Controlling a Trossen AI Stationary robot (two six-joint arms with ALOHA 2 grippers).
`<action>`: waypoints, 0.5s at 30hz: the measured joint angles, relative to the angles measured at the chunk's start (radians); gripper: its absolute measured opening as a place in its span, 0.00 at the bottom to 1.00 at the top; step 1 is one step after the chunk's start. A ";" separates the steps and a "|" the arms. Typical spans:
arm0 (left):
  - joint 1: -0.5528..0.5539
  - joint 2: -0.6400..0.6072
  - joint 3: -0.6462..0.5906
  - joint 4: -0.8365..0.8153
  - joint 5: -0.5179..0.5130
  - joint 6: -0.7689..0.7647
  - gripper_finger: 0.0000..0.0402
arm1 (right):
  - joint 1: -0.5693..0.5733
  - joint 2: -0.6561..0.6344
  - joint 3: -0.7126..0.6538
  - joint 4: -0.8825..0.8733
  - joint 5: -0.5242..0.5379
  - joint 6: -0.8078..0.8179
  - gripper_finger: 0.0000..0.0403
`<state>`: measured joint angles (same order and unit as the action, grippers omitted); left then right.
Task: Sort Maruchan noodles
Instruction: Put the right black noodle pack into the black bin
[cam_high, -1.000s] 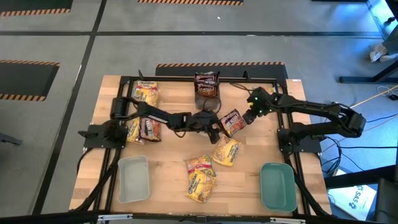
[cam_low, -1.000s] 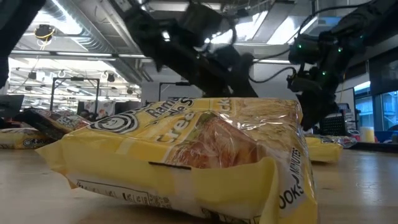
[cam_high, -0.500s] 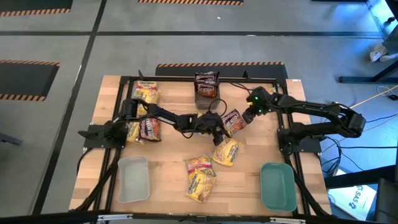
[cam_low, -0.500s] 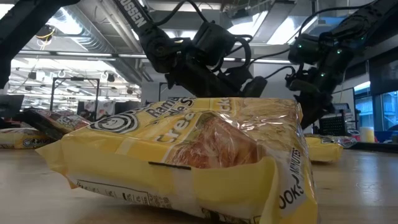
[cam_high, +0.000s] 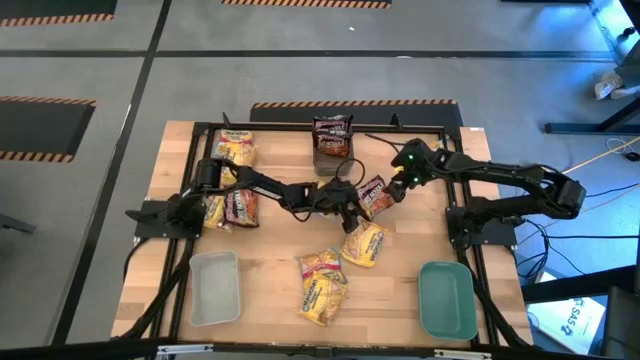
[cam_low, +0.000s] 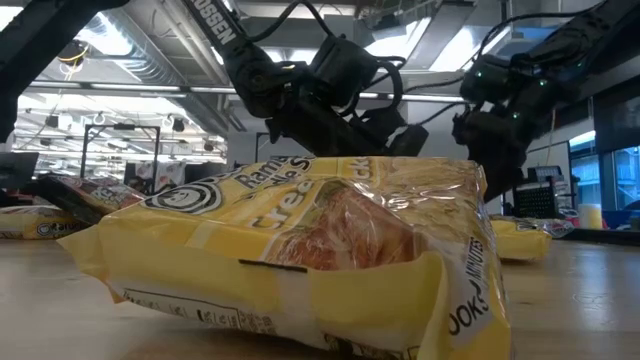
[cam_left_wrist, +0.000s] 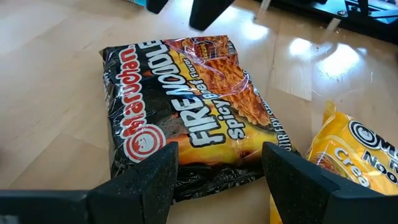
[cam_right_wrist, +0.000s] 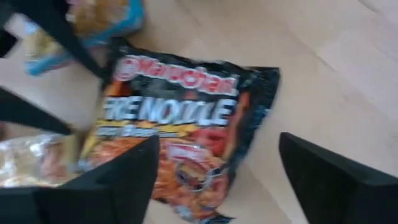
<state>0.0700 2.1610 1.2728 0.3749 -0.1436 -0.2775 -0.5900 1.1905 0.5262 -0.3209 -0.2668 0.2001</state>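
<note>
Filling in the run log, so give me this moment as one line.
left gripper: open, at dark Fire Noodle packet | right gripper: open, above same packet | trays: dark packets inside the back one, front two empty

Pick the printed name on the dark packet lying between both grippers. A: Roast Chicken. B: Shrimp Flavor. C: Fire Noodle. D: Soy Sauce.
C: in the left wrist view the dark packet reads "Fire Noodle" in large white letters, and the right wrist view shows the same words on it, with the left gripper and the right gripper each open before it.
</note>
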 joint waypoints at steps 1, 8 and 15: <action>0.000 0.000 0.000 0.000 0.000 0.000 0.56 | 0.000 0.018 -0.007 0.018 0.010 0.000 0.83; 0.000 0.005 0.000 0.002 0.000 0.000 0.56 | 0.000 0.173 -0.045 0.157 -0.096 0.038 0.90; 0.001 0.007 0.000 -0.016 0.000 0.003 0.56 | -0.002 0.227 -0.042 0.210 -0.206 0.035 0.81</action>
<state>0.0709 2.1680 1.2724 0.3588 -0.1435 -0.2742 -0.5915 1.4172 0.4842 -0.1112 -0.4725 0.2352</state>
